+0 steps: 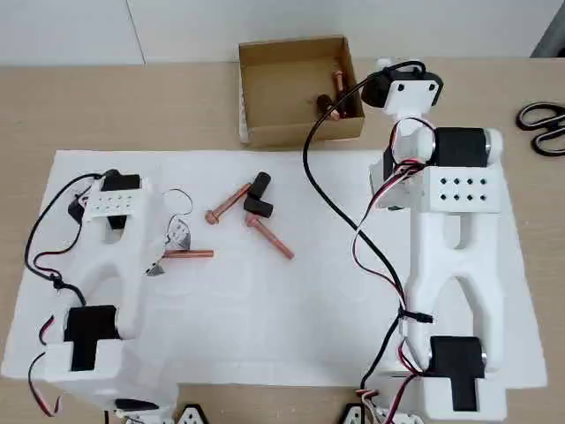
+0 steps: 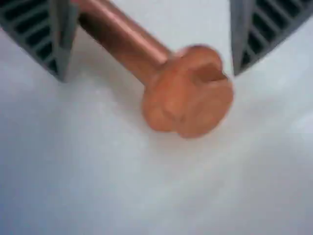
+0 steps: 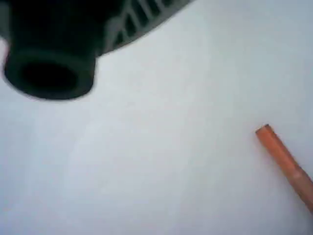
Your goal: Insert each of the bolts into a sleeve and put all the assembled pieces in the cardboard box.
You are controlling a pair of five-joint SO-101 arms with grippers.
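We see the left gripper (image 2: 146, 73) open, one finger on each side of a copper-coloured bolt (image 2: 188, 93) with a smooth shaft and wide flanged head, lying on the white sheet (image 2: 146, 196). The right gripper (image 3: 73, 34) holds a black sleeve (image 3: 49, 73), hollow and round.

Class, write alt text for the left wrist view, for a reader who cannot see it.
A copper bolt lies on a white sheet, its flanged head nearest the camera. Its shank runs back between the two grey ribbed fingers of the open hand, close to one of them.
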